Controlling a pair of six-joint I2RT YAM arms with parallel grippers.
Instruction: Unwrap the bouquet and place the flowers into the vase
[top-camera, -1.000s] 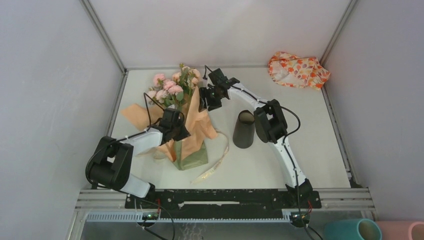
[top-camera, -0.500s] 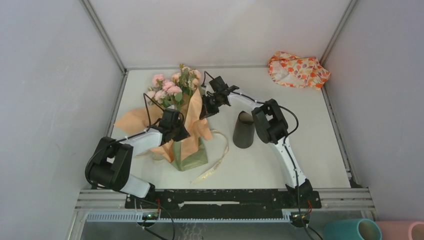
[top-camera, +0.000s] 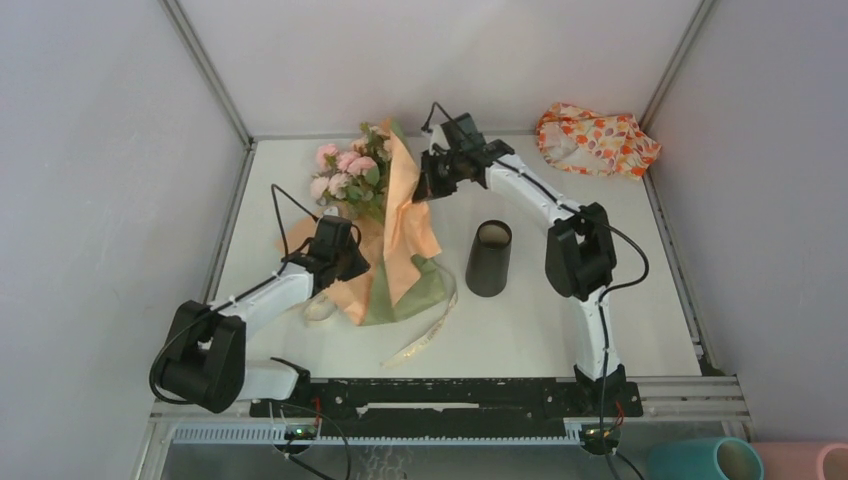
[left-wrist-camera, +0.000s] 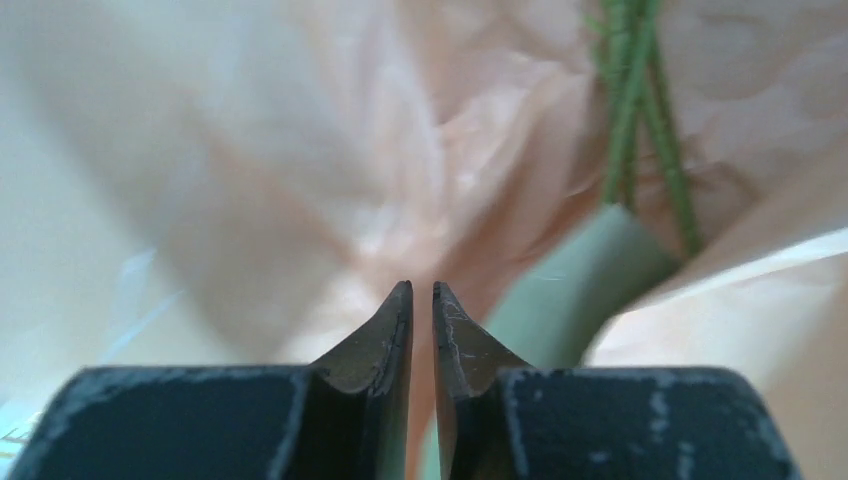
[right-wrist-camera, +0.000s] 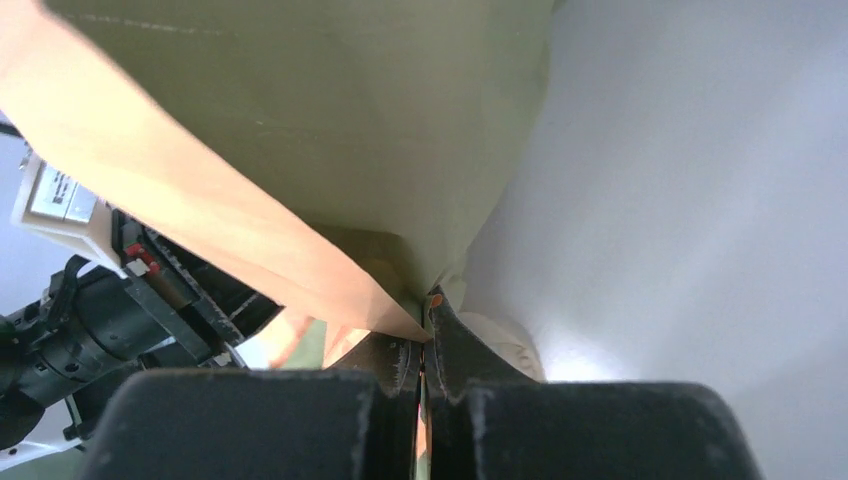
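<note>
The right hand has lifted the wrap of the bouquet farther back. Only its wrist view shows it pinching the paper's edge. Left of the vase, the left hand is nearly pressed together at the wrap; I cannot tell whether it grips.

Pairing white link shells with bulky black joint housings on the left arm and right arm; trailing thin black cables in loops; showing pale scuffs along dark, tapering left fingers; wearing an orange speck on the right fingertip.
</note>
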